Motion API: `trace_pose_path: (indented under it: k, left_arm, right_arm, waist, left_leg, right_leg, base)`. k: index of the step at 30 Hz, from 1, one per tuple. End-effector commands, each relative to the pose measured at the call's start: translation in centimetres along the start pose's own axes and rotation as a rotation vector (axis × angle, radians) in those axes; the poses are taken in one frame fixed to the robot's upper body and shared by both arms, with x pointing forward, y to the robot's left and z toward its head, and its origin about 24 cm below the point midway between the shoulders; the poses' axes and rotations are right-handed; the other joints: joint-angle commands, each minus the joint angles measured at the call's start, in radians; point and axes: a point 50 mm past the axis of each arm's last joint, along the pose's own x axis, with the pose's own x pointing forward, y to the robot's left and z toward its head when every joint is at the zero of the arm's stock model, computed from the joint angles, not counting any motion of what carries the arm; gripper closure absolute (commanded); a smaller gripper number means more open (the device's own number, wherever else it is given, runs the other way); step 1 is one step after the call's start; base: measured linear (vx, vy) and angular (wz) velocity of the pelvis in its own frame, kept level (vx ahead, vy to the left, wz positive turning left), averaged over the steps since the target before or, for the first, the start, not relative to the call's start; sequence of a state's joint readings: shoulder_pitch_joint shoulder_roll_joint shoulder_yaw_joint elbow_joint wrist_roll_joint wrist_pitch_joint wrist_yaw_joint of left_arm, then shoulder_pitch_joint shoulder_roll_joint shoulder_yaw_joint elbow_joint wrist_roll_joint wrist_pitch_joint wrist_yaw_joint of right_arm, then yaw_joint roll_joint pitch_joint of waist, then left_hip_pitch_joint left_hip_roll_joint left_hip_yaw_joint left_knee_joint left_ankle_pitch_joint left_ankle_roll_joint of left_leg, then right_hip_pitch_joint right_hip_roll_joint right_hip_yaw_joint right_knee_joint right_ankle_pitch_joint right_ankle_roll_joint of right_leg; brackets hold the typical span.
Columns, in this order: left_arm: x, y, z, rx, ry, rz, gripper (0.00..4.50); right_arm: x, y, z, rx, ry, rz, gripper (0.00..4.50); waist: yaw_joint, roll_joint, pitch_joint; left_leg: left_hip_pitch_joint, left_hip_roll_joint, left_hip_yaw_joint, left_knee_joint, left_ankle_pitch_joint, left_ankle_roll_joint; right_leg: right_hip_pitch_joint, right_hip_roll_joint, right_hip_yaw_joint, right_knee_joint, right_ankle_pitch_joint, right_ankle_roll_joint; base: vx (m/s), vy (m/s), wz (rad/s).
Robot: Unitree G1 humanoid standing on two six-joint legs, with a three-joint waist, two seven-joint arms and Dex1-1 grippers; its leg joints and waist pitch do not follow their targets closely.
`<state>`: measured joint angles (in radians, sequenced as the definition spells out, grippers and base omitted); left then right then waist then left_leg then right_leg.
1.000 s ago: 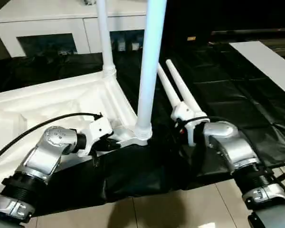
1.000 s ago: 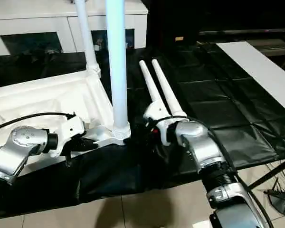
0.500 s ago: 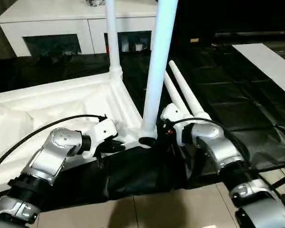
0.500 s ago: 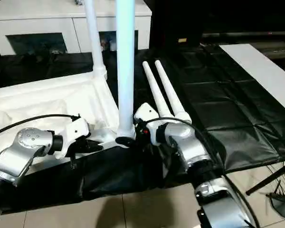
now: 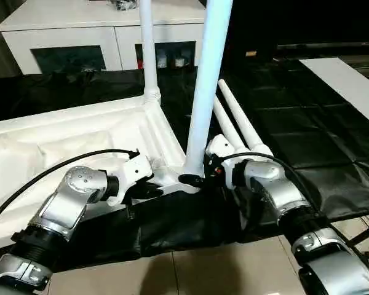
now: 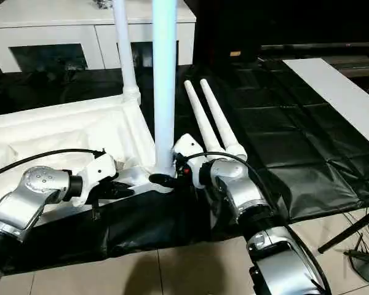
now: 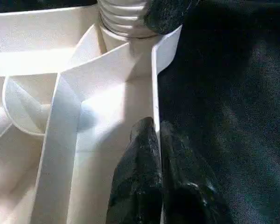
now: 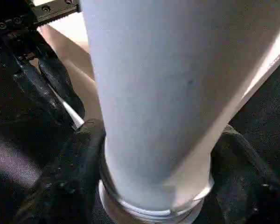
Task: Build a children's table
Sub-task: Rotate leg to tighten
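The white tabletop [image 5: 67, 132] lies upside down on black cloth. Two white legs stand upright in its corner sockets, a far leg [image 5: 149, 49] and a near leg [image 5: 206, 92]. Two loose legs [image 5: 240, 120] lie side by side on the cloth to the right. My left gripper [image 5: 149, 189] is shut on the tabletop's thin rim [image 7: 154, 84] just left of the near socket. My right gripper [image 5: 194, 178] reaches in from the right, its black fingers [image 8: 70, 177] pressed against both sides of the near leg's ribbed base [image 8: 149, 205].
A white cabinet [image 5: 67, 31] with dark glass doors stands at the back. A flat white board [image 5: 350, 80] lies at the far right on the black cloth [image 5: 307, 141]. Tiled floor [image 5: 203, 270] shows below the cloth's front edge. A black cable [image 5: 49, 169] arcs over my left arm.
My right gripper has swung left from beside the loose legs to the near leg's base and closed in around it. My left gripper has kept its hold. The camera has shifted.
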<state>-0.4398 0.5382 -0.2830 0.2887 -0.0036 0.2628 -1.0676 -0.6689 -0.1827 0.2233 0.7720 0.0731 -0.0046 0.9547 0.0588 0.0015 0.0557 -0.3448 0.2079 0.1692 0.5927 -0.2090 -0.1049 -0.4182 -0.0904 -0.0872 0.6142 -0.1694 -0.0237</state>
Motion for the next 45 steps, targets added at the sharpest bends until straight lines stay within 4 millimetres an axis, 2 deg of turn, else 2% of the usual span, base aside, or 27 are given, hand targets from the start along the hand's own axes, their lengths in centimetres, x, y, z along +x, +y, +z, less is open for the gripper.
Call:
trace_pose_path:
  k: [1,8,12,15,16,19,22,25,26,29,31,34,35,37,39,40,41,42,43,44,45]
  left_arm:
    - [0.6,-0.5,-0.6,-0.003,0.03,-0.035,4.5]
    - [0.6,-0.5,-0.7,-0.003,0.04,-0.037,4.5]
    - [0.8,-0.5,-1.1,-0.039,0.046,-0.012,4.5]
    - [1.4,0.0,-1.4,-0.104,0.044,0.072,4.5]
    - [1.7,0.3,-1.3,-0.134,0.036,0.119,4.5]
    - [3.1,1.2,-0.3,-0.25,0.0,0.278,4.5]
    - [3.8,1.7,0.1,-0.289,0.009,0.355,4.5]
    - [4.7,2.3,0.6,-0.33,0.036,0.475,4.5]
    - [5.4,2.6,1.2,-0.34,0.03,0.525,4.5]
    - [6.0,2.7,1.8,-0.339,0.024,0.559,4.5]
    - [6.1,2.8,2.1,-0.325,0.031,0.57,4.5]
    - [5.8,2.8,1.8,-0.309,0.045,0.565,4.5]
    - [5.8,2.8,1.7,-0.308,0.046,0.564,4.5]
    - [5.4,2.8,1.1,-0.295,0.063,0.549,4.5]
    - [5.3,2.8,1.0,-0.292,0.065,0.543,4.5]
    - [5.0,2.7,0.8,-0.269,0.064,0.521,4.5]
    - [4.9,2.7,0.7,-0.267,0.067,0.513,4.5]
    - [4.6,2.4,0.4,-0.251,0.064,0.474,4.5]
    - [4.5,2.4,0.3,-0.246,0.061,0.46,4.5]
    - [3.9,2.0,-0.1,-0.227,0.054,0.411,4.5]
    - [3.8,2.0,-0.2,-0.224,0.054,0.404,4.5]
  right_arm:
    - [-0.2,-0.5,0.3,-0.011,0.001,-0.016,1.66]
    - [0.0,-0.2,-0.2,-0.024,0.032,0.002,1.78]
    - [0.2,-0.1,-1.5,0.021,0.068,-0.045,1.78]
    - [0.6,-0.3,-2.3,0.088,0.081,-0.156,1.78]
    - [0.9,-0.3,-2.5,0.125,0.075,-0.205,1.78]
    - [2.4,-0.2,-2.8,0.283,0.07,-0.406,1.78]
    - [3.3,0.1,-2.8,0.356,0.068,-0.484,1.78]
    - [4.7,0.6,-2.8,0.472,0.086,-0.614,1.78]
    - [5.6,1.0,-2.5,0.534,0.09,-0.679,1.78]
    - [6.6,1.5,-1.9,0.549,0.088,-0.72,1.78]
    - [7.2,1.9,-1.3,0.539,0.069,-0.699,1.78]
    - [7.8,2.0,-0.1,0.506,-0.013,-0.604,1.78]
    - [7.8,2.0,0.0,0.507,-0.019,-0.597,1.22]
    - [7.6,1.6,0.9,0.491,-0.077,-0.577,1.08]
    - [7.5,1.4,1.0,0.481,-0.083,-0.577,1.02]
    - [7.2,1.2,1.2,0.445,-0.091,-0.564,0.7]
    - [7.0,1.1,1.3,0.424,-0.092,-0.555,0.7]
    - [6.5,0.7,1.4,0.372,-0.092,-0.523,0.65]
    - [6.4,0.7,1.4,0.359,-0.092,-0.512,0.63]
    - [5.5,0.3,1.4,0.279,-0.083,-0.459,0.53]
    - [5.3,0.2,1.3,0.259,-0.079,-0.446,0.37]
  waist:
    - [0.0,0.008,-0.072]
    - [0.0,0.008,-0.073]
    - [-0.002,0.006,-0.07]
    - [-0.006,0.006,-0.059]
    - [-0.008,0.004,-0.056]
    - [-0.013,0.005,-0.056]
    - [-0.017,0.006,-0.056]
    - [-0.019,0.006,-0.058]
    - [-0.021,0.006,-0.059]
    - [-0.018,0.004,-0.061]
    - [-0.017,0.004,-0.061]
    - [-0.017,0.005,-0.061]
    - [-0.018,0.004,-0.061]
    - [-0.019,0.005,-0.062]
    - [-0.035,0.004,-0.062]
    - [-0.038,0.008,-0.068]
    - [-0.038,0.009,-0.071]
    - [-0.038,0.009,-0.072]
    - [-0.038,0.007,-0.071]
    - [-0.034,0.011,-0.071]
    - [-0.034,0.011,-0.073]
  left_leg:
    - [-0.005,0.017,0.005,-0.065,-0.115,0.062]
    - [-0.006,0.017,0.005,-0.064,-0.109,0.061]
    - [-0.004,0.017,0.005,-0.066,-0.129,0.057]
    - [0.003,0.017,0.003,-0.075,-0.22,0.025]
    - [0.009,0.017,0.002,-0.077,-0.265,0.012]
    - [0.015,0.014,-0.005,-0.081,-0.297,-0.017]
    - [0.014,0.01,-0.004,-0.081,-0.304,-0.013]
    - [0.018,0.005,-0.003,-0.078,-0.304,-0.011]
    - [0.015,0.006,-0.003,-0.078,-0.3,-0.012]
    - [0.017,0.004,-0.002,-0.077,-0.307,-0.009]
    - [0.01,0.004,-0.003,-0.08,-0.306,0.0]
    - [0.005,0.006,-0.004,-0.081,-0.302,0.003]
    - [0.004,0.005,-0.004,-0.081,-0.309,0.006]
    - [0.002,0.005,-0.004,-0.082,-0.313,0.013]
    - [-0.023,0.003,-0.015,-0.088,-0.293,0.014]
    - [-0.028,0.007,-0.02,-0.087,-0.252,0.011]
    - [-0.024,0.008,-0.017,-0.083,-0.234,0.014]
    - [-0.014,0.009,-0.013,-0.079,-0.217,0.023]
    - [-0.017,0.009,-0.01,-0.076,-0.193,0.035]
    - [-0.011,0.01,-0.006,-0.073,-0.186,0.047]
    - [-0.011,0.011,-0.005,-0.071,-0.173,0.052]
  right_leg:
    - [0.068,-0.048,0.05,-0.053,-0.106,-0.268]
    - [0.069,-0.047,0.05,-0.05,-0.096,-0.269]
    - [0.067,-0.048,0.05,-0.054,-0.129,-0.265]
    - [0.064,-0.049,0.05,-0.072,-0.275,-0.23]
    - [0.061,-0.051,0.051,-0.08,-0.349,-0.208]
    - [0.058,-0.049,0.049,-0.089,-0.428,-0.166]
    - [0.053,-0.048,0.049,-0.098,-0.445,-0.146]
    - [0.048,-0.045,0.048,-0.1,-0.458,-0.135]
    - [0.047,-0.044,0.048,-0.1,-0.445,-0.13]
    - [0.043,-0.043,0.047,-0.101,-0.447,-0.118]
    - [0.046,-0.044,0.047,-0.101,-0.44,-0.111]
    - [0.048,-0.046,0.047,-0.099,-0.428,-0.111]
    - [0.049,-0.045,0.047,-0.099,-0.429,-0.112]
    - [0.05,-0.046,0.048,-0.098,-0.424,-0.113]
    - [0.071,-0.047,0.044,-0.091,-0.424,-0.104]
    - [0.075,-0.05,0.043,-0.087,-0.377,-0.11]
    - [0.072,-0.05,0.044,-0.085,-0.336,-0.124]
    - [0.063,-0.048,0.045,-0.082,-0.272,-0.161]
    - [0.065,-0.049,0.046,-0.076,-0.221,-0.191]
    - [0.063,-0.049,0.045,-0.076,-0.199,-0.212]
    - [0.064,-0.049,0.045,-0.073,-0.176,-0.223]
  base:
    - [0.0,0.0,0.0]
    - [0.0,0.0,0.0]
    - [0.0,0.0,0.0]
    - [0.0,0.0,0.0]
    - [0.0,0.0,0.0]
    - [0.0,0.0,0.0]
    - [0.0,0.0,0.0]
    - [0.0,0.0,0.0]
    - [0.0,0.0,0.0]
    - [0.0,0.0,0.0]
    - [0.0,0.0,0.0]
    - [0.0,0.0,0.0]
    - [0.0,0.0,0.0]
    - [0.0,0.0,0.0]
    - [0.0,0.0,0.0]
    - [0.009,0.001,-0.18]
    - [0.009,0.001,-0.18]
    - [0.0,0.0,0.0]
    - [0.0,0.0,0.0]
    - [0.0,0.0,0.0]
    - [0.053,-0.02,0.04]
